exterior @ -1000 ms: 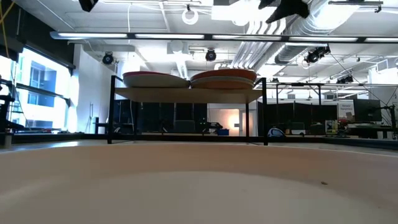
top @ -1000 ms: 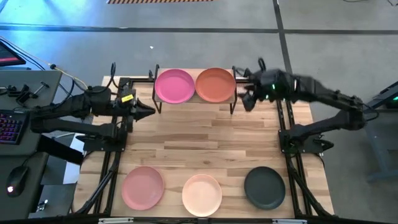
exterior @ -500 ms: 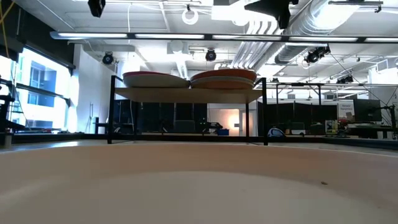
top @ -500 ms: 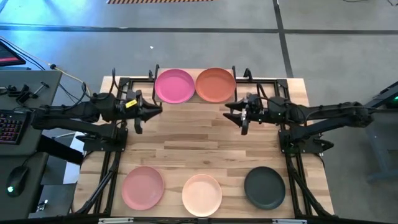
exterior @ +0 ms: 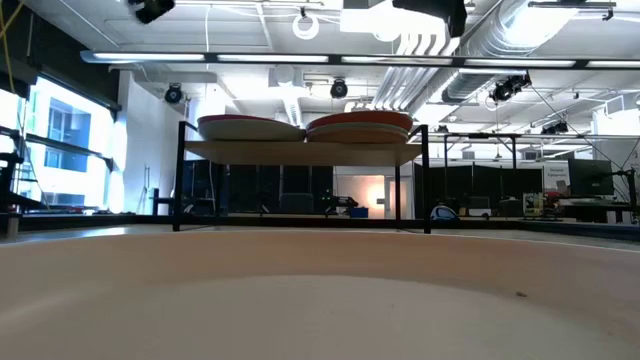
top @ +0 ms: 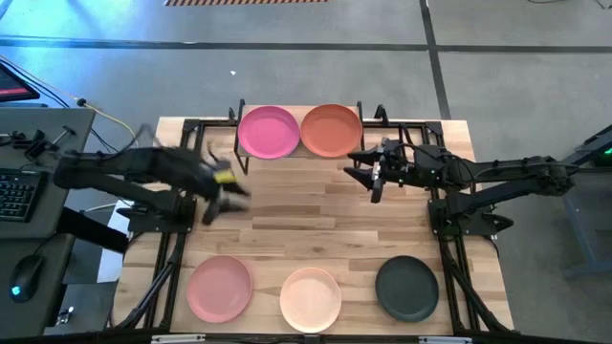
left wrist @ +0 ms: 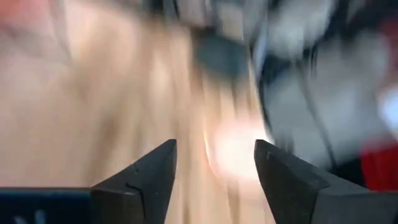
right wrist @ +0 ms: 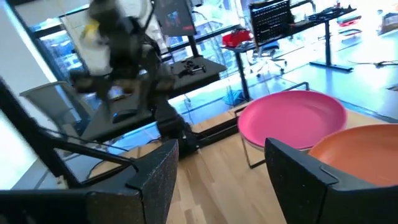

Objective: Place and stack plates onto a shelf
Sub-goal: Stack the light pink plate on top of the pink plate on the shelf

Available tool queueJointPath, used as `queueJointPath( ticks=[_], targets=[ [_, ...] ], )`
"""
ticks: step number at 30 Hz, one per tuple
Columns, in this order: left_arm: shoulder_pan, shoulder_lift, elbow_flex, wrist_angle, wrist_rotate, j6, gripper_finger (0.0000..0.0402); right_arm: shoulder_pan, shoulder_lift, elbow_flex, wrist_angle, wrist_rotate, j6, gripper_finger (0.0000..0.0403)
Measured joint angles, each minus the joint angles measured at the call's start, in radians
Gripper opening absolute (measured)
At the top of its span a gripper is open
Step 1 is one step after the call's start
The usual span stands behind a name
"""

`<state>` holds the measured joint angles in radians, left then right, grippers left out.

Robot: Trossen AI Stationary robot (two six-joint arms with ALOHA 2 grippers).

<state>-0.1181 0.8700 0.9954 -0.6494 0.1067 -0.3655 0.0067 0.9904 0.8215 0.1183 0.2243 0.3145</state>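
Note:
The shelf stands at the table's far edge with a hot pink plate and an orange plate lying flat on its top. In the low view both show layered rims, pink and orange. A dusty pink plate, a cream-peach plate and a black plate lie along the near edge. My left gripper is open and blurred, over the table's left middle. My right gripper is open, just near of the orange plate. Both hold nothing.
Bare wood lies between the shelf and the near row of plates. Black arm mounts flank the table. A desk with a keyboard stands off the left edge. The cream-peach plate's rim fills the low view's foreground.
My left gripper has swung from beside the shelf's left end toward the near edge and a little right, opening its fingers. My right gripper has moved from the shelf's right end toward the left and near side, then held still, open throughout. No plate has moved.

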Motion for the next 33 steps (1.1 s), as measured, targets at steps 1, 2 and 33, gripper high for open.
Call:
queueJointPath(
  ticks=[1, 2, 33],
  targets=[
    [-0.042, 0.038, 0.017, -0.085, 0.022, 0.0, 0.0209, 0.0, 0.0, 0.0, -0.002, 0.011, 0.0, 0.0222],
    [-0.09, 0.078, 0.025, -0.156, 0.04, 0.0, 0.021, 0.0, 0.0, 0.0, -0.002, 0.015, 0.0, 0.0222],
    [-0.511, 0.411, -0.461, 0.124, -0.076, -0.123, 0.0195, 0.0, 0.0, 0.0, -0.069, 0.057, 0.0, 0.0222]
  ],
)
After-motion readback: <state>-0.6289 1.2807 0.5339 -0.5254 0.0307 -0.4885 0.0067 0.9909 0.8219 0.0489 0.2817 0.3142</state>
